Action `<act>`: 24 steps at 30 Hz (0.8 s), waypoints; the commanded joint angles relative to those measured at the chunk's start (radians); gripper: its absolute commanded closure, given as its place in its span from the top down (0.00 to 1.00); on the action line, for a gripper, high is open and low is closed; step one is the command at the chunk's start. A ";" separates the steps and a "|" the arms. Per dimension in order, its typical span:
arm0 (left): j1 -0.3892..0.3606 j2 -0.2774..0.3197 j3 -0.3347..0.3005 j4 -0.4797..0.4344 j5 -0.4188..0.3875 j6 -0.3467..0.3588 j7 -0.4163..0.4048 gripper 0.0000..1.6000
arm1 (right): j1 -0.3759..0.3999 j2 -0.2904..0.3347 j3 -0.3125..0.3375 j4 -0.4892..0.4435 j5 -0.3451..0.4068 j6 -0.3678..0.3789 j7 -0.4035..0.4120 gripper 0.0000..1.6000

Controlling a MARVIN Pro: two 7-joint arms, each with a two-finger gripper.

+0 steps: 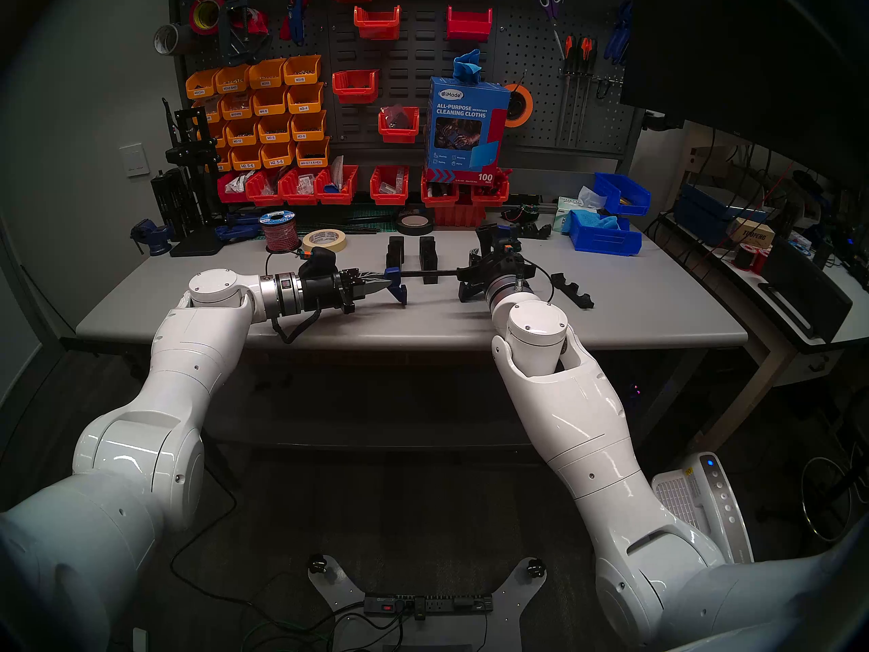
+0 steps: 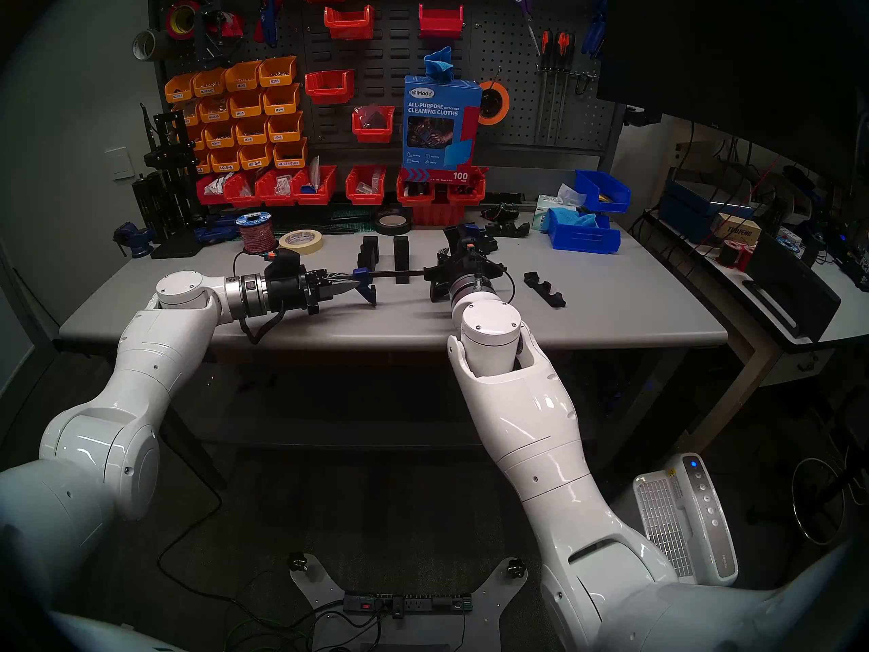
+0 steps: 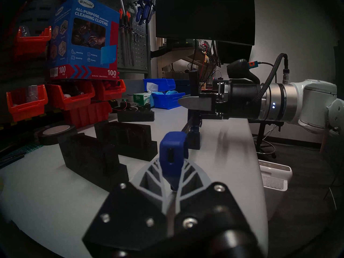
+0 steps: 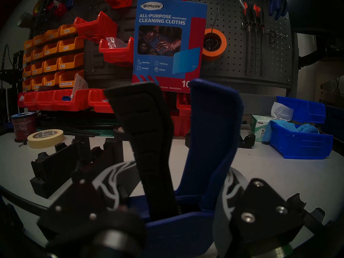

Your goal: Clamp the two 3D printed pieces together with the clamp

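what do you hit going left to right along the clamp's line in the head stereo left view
left pincer → blue end jaw of the clamp → black bar → right pincer at the handle end → notched black strip lying on the table

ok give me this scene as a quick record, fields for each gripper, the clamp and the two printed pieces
left gripper: shut on the clamp's blue end jaw
right gripper: shut on the clamp's handle end
clamp: held level between both arms, just in front of the pieces
two printed pieces: upright on the table, apart, a gap between them
clamped yet: no
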 commanded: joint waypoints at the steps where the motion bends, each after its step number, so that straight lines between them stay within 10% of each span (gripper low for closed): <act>1: -0.090 0.004 -0.025 0.004 -0.009 -0.011 0.027 0.00 | 0.054 -0.019 -0.005 -0.006 0.002 -0.017 0.010 0.00; 24: -0.134 0.001 -0.023 0.059 0.013 -0.034 0.055 0.00 | 0.154 -0.055 -0.024 0.078 -0.008 -0.049 0.024 0.00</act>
